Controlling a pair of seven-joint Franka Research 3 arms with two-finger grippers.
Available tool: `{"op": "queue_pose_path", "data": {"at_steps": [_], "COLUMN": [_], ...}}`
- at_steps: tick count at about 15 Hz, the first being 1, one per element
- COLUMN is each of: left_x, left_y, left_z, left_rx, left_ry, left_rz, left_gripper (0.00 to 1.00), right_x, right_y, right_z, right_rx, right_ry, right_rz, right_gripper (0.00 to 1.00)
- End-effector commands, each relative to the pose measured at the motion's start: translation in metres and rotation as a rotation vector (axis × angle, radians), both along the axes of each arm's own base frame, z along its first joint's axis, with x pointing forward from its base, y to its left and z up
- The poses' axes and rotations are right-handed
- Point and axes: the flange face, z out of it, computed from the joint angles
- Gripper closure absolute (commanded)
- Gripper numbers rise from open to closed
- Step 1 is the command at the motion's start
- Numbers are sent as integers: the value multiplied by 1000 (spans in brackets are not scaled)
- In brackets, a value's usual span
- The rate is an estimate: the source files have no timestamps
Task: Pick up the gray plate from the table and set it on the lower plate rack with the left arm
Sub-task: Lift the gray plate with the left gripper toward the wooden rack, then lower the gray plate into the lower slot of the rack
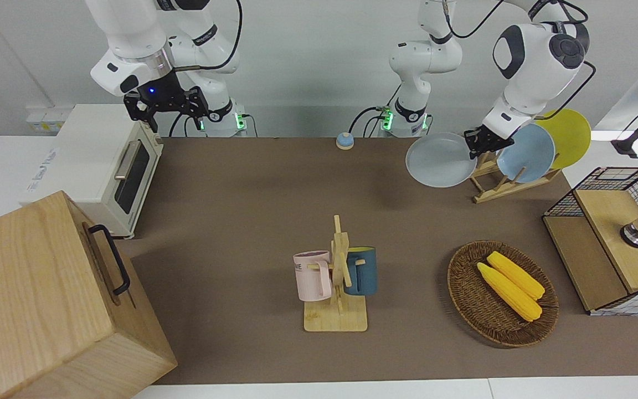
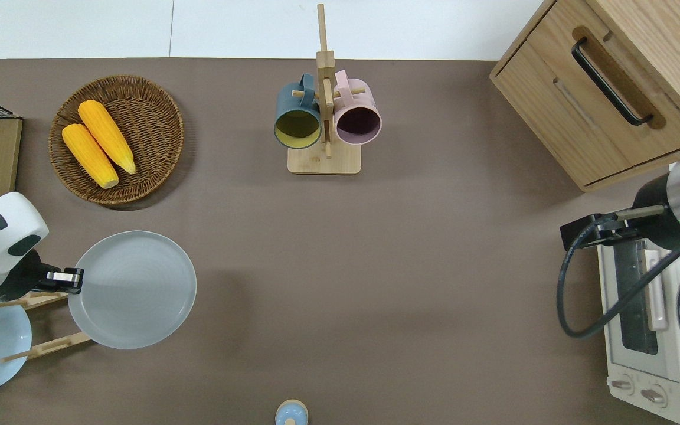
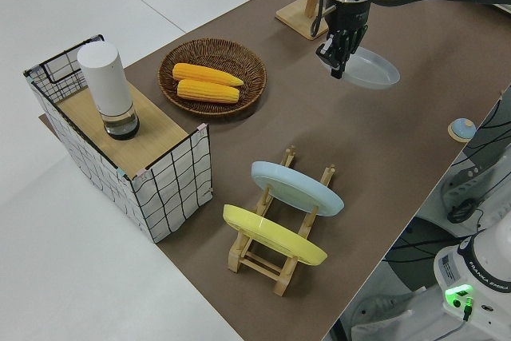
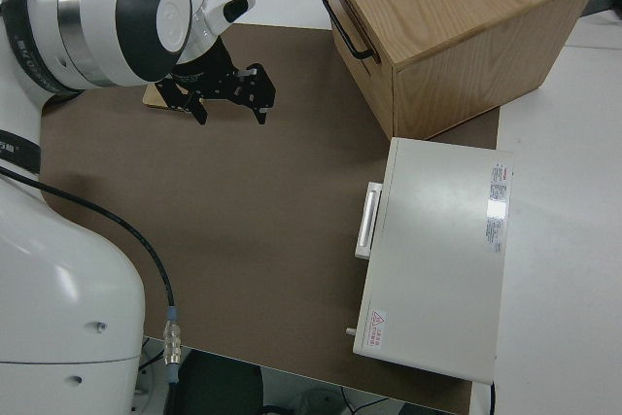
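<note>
Since the left gripper (image 2: 68, 279) pinches the gray plate (image 2: 132, 289) by its rim, the plate hangs clear of the table, level, just beside the plate rack (image 3: 279, 233), ready to tilt into a slot. Overhead hides that lift; the side view shows it, plus 2 plates already racked. Right arm is parked.

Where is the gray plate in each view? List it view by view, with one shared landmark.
Front view: gray plate in the air, held at its rim by the left tool, beside the plate rack.
Overhead view: plate over the table, rim at the rack.
Left side view: plate in the tool, up off the table.
Right side view: not in it.
Shared landmark: the corn basket.
</note>
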Motion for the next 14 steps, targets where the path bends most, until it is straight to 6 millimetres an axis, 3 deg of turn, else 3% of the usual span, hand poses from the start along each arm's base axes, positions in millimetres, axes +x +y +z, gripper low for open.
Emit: {"op": "queue_pose_path", "data": {"at_steps": [1,14], "left_x": [-1,-7], "left_y": [7,-7], "left_z": [14,17], "left_rx": [110,708], "left_ry": [24,61], "left_rz": [-9,38], "left_gripper": [1000,1000], "right_x": [-2,-2], "right_y": [-3,-3], "right_z": [3,4], "right_rx": [-8,-8], "right_ry": [2,1], "right_rz": [-17,-16], "right_gripper": [17,17]}}
